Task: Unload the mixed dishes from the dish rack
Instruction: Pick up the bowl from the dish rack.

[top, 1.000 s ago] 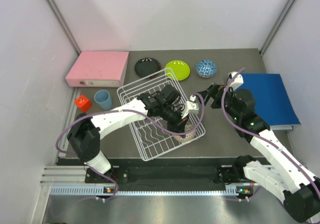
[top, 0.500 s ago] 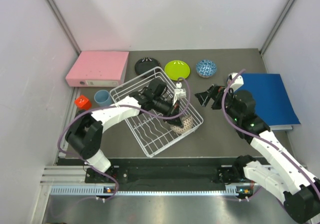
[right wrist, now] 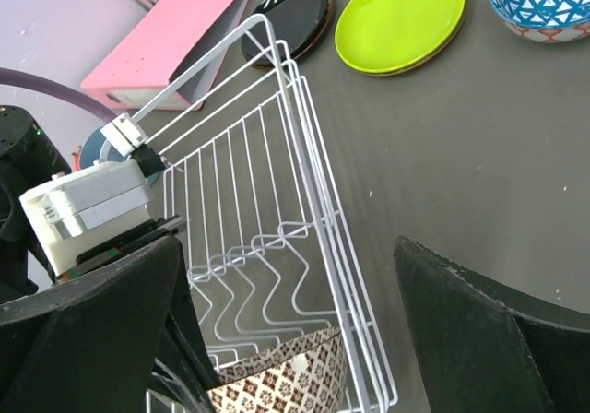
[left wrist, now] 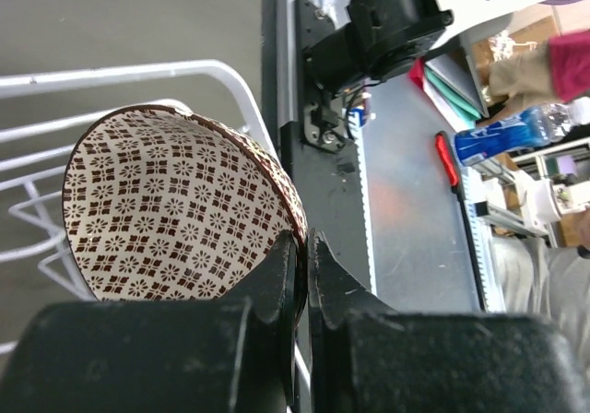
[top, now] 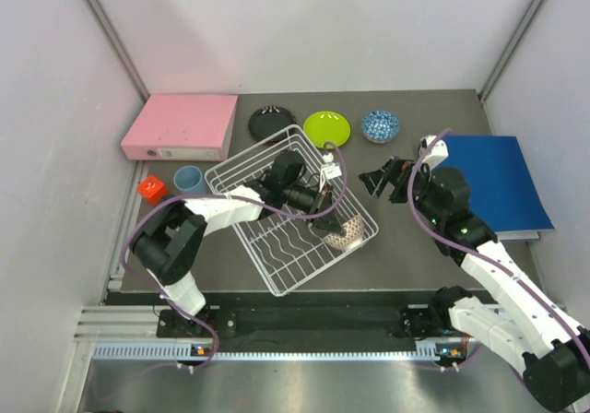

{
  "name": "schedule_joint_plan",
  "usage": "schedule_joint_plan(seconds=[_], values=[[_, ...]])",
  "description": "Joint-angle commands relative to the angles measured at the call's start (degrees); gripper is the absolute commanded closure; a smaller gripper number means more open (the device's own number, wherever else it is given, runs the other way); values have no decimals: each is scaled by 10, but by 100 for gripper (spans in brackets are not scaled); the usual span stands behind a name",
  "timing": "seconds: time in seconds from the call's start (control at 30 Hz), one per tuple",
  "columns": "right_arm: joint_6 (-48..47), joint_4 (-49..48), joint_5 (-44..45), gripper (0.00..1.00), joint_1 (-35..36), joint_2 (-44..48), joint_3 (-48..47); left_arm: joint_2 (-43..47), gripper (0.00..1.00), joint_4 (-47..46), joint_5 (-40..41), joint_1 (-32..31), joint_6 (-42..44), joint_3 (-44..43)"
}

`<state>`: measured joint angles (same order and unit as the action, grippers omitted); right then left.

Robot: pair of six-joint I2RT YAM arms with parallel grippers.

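Left wrist view — left gripper (left wrist: 302, 247) clamps the rim of the beige patterned bowl (left wrist: 166, 201) inside the dish rack (left wrist: 138, 70) — right gripper (top: 380, 175) wide, empty, just right

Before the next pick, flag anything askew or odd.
The dish rack sits diagonal to the table edges. In its near right corner, the beige patterned bowl looks tipped sideways, with the left gripper jaws shut on its rim.
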<state>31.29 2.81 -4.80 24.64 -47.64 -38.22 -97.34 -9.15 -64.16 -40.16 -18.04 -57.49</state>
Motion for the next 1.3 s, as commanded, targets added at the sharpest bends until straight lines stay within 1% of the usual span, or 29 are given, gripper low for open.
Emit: schedule_joint_plan(seconds=[0.0,0.17,0.27,0.4,0.47,0.57,0.63,0.67,0.7,0.73,0.77,0.8,0.83,0.87,0.9,0.93,0.97,1.0,1.1,1.17,1.2,1.27], values=[[1,-23,-5,0,5,4,5,14,100,-57,-64,-1,-15,-41],[0,-21,-4,0,6,6,5,22,100,47,-62,13,52,-99],[1,-22,-4,1,5,8,4,29,100,56,-65,31,60,-119],[1,-19,-4,0,5,8,3,43,100,55,-62,54,55,-125],[0,-18,-4,0,5,10,2,55,100,54,-48,61,56,-126],[1,-12,2,0,6,15,-5,93,100,58,-5,61,65,-131],[6,7,25,0,5,22,-15,110,100,73,20,61,80,-136],[10,23,39,0,5,24,-33,127,100,75,48,61,85,-140],[20,38,78,0,5,24,-45,137,100,78,68,59,90,-140],[24,81,100,0,4,20,-59,145,100,89,96,55,99,-142],[25,104,115,0,5,15,-93,161,100,119,162,50,140,-156],[20,122,143,0,5,8,-112,169,100,145,208,28,168,-164],[17,164,159,0,6,-8,-131,175,100,202,249,12,202,-172],[15,180,168,0,6,-17,-166,184,100,225,361,-7,266,-183],[11,198,177,0,6,-25,-183,188,100,242,415,-51,294,-187],[10,209,182,0,5,-42,-199,189,100,276,457,-72,323,-190],[13,232,184,0,5,-48,-225,184,100,284,509,-94,372,-191],[15,233,180,0,5,-55,-234,182,100,291,591,-131,394,-191],[12,241,148,1,7,-73,-263,167,100,294,706,-178,454,-182],[5,259,141,0,6,-96,-293,157,100,290,743,-196,496,-172],[1,284,141,0,6,-104,-303,154,100,288,759,-207,506,-170],[-11,302,144,0,6,-126,-324,146,100,286,791,-214,533,-170]])
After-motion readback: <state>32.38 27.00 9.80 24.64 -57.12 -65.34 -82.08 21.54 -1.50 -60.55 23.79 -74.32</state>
